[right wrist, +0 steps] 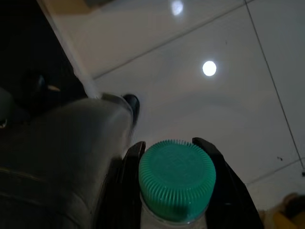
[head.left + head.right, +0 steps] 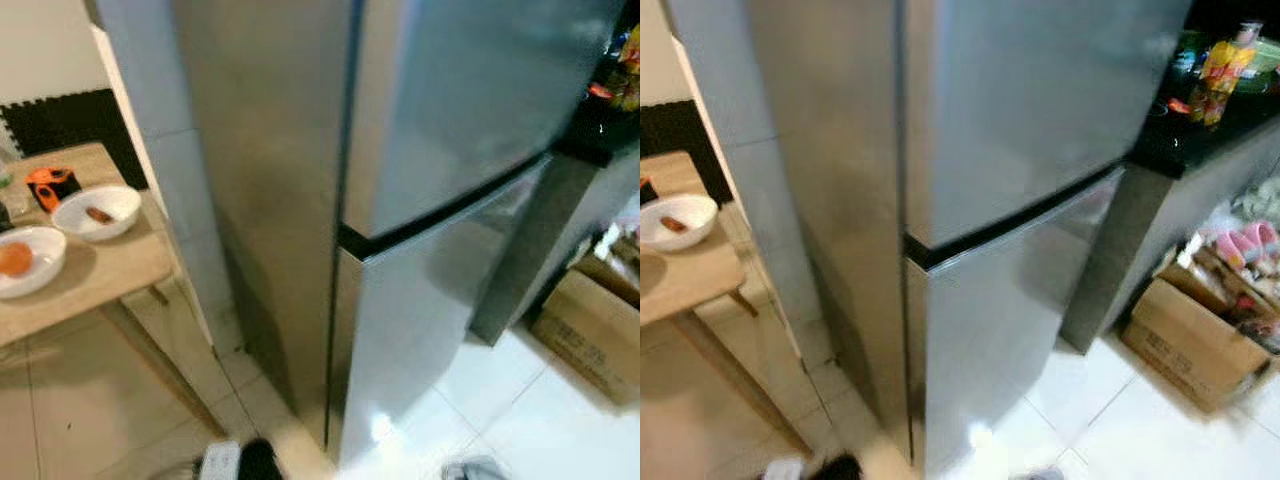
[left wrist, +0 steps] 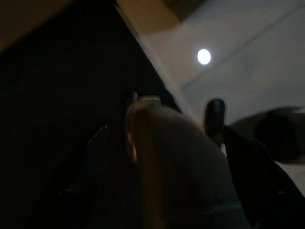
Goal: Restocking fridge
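Note:
A tall stainless-steel fridge [image 2: 440,120] stands right in front of me, and both its upper door and its lower door [image 2: 420,330] are closed. In the right wrist view my right gripper [image 1: 169,143] is shut on a clear bottle with a ribbed green cap [image 1: 176,179], one black finger on each side of the neck. It hangs low over the white tiled floor [image 1: 228,109], beside my grey leg. My left gripper [image 3: 172,112] hangs idle in a dark, blurred wrist view.
A wooden table [image 2: 100,270] on the left carries two white bowls [image 2: 97,212], one holding an orange item [image 2: 14,258], and an orange-and-black object [image 2: 52,183]. On the right are a black counter [image 2: 1200,140] with packets and bottles, and a cardboard box [image 2: 1195,345] on the floor.

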Available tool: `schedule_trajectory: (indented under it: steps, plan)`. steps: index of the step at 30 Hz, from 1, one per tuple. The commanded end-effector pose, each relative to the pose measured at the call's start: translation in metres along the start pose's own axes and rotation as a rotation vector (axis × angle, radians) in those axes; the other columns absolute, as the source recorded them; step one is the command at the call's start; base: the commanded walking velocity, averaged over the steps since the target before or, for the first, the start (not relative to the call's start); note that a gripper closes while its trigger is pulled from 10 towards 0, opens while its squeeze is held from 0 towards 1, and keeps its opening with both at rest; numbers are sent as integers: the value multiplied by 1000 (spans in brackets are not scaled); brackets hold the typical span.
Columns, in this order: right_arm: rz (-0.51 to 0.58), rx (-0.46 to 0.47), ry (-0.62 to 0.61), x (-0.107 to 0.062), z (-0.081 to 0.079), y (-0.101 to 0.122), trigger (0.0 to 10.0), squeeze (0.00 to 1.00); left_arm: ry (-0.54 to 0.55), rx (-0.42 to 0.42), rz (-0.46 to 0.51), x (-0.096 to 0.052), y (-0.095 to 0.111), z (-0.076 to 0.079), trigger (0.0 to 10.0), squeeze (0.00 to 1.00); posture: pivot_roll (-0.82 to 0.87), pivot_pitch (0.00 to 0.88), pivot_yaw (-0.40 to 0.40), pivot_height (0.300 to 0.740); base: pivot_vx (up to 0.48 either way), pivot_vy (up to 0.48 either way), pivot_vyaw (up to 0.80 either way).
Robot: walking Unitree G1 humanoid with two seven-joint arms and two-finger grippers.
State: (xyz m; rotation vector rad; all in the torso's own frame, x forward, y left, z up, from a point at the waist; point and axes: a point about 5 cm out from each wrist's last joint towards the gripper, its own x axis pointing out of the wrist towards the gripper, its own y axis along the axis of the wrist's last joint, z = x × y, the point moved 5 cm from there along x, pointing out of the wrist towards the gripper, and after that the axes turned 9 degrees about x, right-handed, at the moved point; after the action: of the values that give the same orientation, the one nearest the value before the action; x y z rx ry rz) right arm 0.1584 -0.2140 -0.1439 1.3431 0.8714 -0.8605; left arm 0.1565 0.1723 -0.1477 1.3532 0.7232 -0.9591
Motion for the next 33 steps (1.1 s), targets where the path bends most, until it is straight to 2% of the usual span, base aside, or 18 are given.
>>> schedule_trajectory:
  steps: [1, 7, 22, 26, 33]
  plan:
    - [2, 2, 5, 0, -2, 2, 10000, 0, 1, 4, -2, 0, 0, 0, 10000, 0, -44, 0, -21, 740, 0, -469, 0]
    - [2, 4, 4, 0, -1, 1, 10000, 0, 5, 1, -3, 0, 0, -1, 10000, 0, -44, 0, -20, 740, 0, -454, 0]
    - [2, 1, 14, 0, -3, 1, 10000, 0, 41, -14, -8, -2, -3, -9, 10000, 0, -47, 3, -19, 740, 0, 0, 0]
    - [3, -2, 16, 1, -4, 2, 10000, 0, 57, -51, 2, -2, -3, -11, 10000, 0, -44, 7, -20, 740, 0, 0, 0]
    - [-1, -19, 22, 0, -5, 0, 10000, 0, 63, -30, -1, -3, -2, -14, 10000, 0, -39, 0, -15, 740, 0, 0, 0]
